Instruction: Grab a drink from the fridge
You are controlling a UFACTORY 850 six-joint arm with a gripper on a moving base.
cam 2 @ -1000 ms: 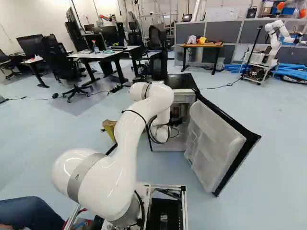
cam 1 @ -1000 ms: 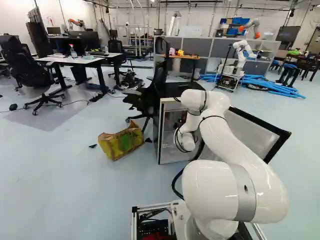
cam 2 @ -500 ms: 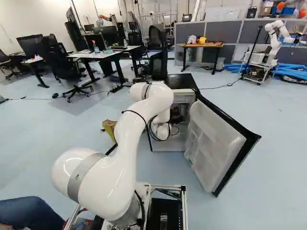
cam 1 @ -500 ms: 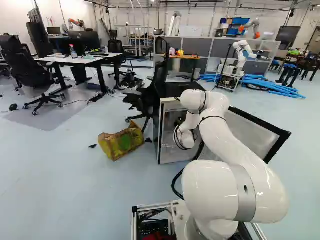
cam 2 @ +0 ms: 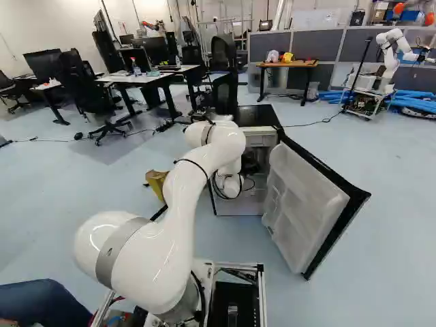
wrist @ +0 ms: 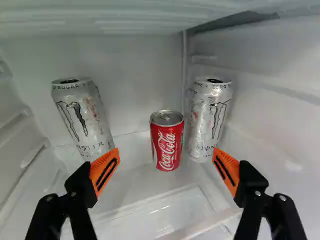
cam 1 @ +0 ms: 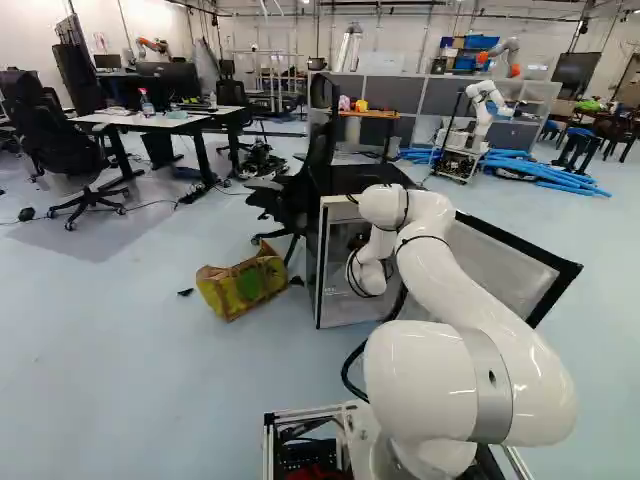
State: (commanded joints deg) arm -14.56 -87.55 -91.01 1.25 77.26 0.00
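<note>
My gripper is partly hidden by the arm at the mouth of the fridge; its door stands open. Seen from the wrist, the gripper is open, its two orange pads wide apart with nothing gripped. A red soda can stands upright ahead, centred between the fingers. Two taller silver cans flank it: one beyond one fingertip, the other close beside the red can, beyond the other fingertip.
Fridge side wall and a ceiling panel surround the gripper. A black office chair stands beside the fridge, a yellow-green bag on the floor. Another robot is farther back. A person's leg shows near the base.
The arm has shifted slightly, its far end edging toward the fridge interior. The base and the fridge door have stayed put.
</note>
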